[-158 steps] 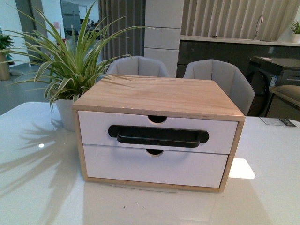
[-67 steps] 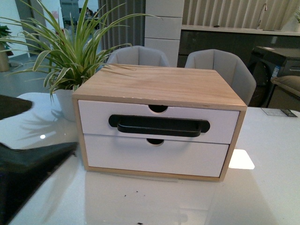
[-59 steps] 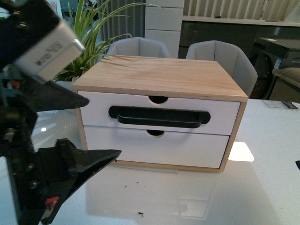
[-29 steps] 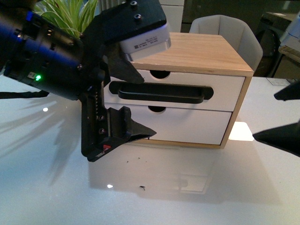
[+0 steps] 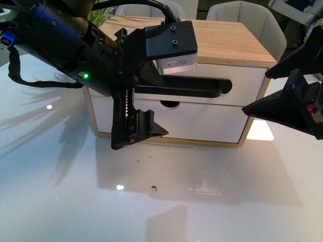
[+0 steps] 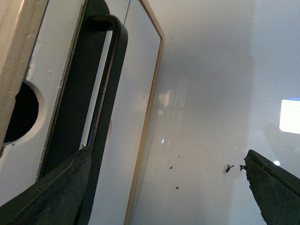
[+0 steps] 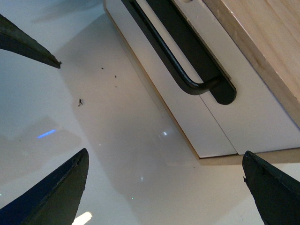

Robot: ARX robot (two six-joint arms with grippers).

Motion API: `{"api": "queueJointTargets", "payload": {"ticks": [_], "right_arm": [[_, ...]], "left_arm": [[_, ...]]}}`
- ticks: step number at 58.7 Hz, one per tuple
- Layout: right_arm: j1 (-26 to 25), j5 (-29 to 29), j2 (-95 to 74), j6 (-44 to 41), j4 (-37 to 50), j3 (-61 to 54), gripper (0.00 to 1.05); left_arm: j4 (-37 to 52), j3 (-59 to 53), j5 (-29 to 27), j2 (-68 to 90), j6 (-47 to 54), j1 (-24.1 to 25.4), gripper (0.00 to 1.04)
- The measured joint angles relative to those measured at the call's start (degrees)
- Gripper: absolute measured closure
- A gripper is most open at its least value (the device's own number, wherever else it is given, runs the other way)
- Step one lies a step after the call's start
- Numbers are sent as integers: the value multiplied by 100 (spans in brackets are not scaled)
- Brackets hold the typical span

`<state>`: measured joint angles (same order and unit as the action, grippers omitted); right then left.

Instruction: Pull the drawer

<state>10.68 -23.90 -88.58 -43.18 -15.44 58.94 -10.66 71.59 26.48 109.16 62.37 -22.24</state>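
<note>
The drawer (image 5: 246, 80) is the upper one in a light wood box (image 5: 227, 43), and it sits shut. Its white front carries a long black bar handle (image 5: 202, 88). My left gripper (image 5: 159, 107) is open right in front of the handle's left part, upper finger over the bar and lower finger (image 5: 144, 130) down by the lower drawer front (image 5: 202, 123). In the left wrist view the handle (image 6: 101, 84) and the half-round notch (image 6: 21, 112) are close, and one finger (image 6: 56, 192) overlaps the bar. My right gripper (image 5: 256, 94) hangs open at the box's right edge. From the right wrist, the handle (image 7: 178, 61) lies ahead of my right gripper (image 7: 165, 157).
The box stands on a glossy white table (image 5: 202, 201) with a few dark specks (image 5: 153, 188). Grey chairs (image 5: 250, 15) stand behind it. The left arm's black body (image 5: 60, 45) covers the box's left side.
Both arms have come into view. The left gripper swung in from the left up to the handle. The right gripper moved in from the right. The view now looks further down.
</note>
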Motion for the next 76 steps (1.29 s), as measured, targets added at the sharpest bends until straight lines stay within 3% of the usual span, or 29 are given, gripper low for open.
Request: {"api": "queueJointTargets", "payload": {"ticks": [29,58,76], "right_arm": [[210,-317,-411,26,-59,361,9],[459,-267,-1298,-398,92,837,9],[476,-317,-1714,-468,435,1088,9]], "left_arm": [[-79,376,-396,551,551,323,7],[-210,404,87,555,501,476,7],[-210,404,111,562,492,496,7]]}}
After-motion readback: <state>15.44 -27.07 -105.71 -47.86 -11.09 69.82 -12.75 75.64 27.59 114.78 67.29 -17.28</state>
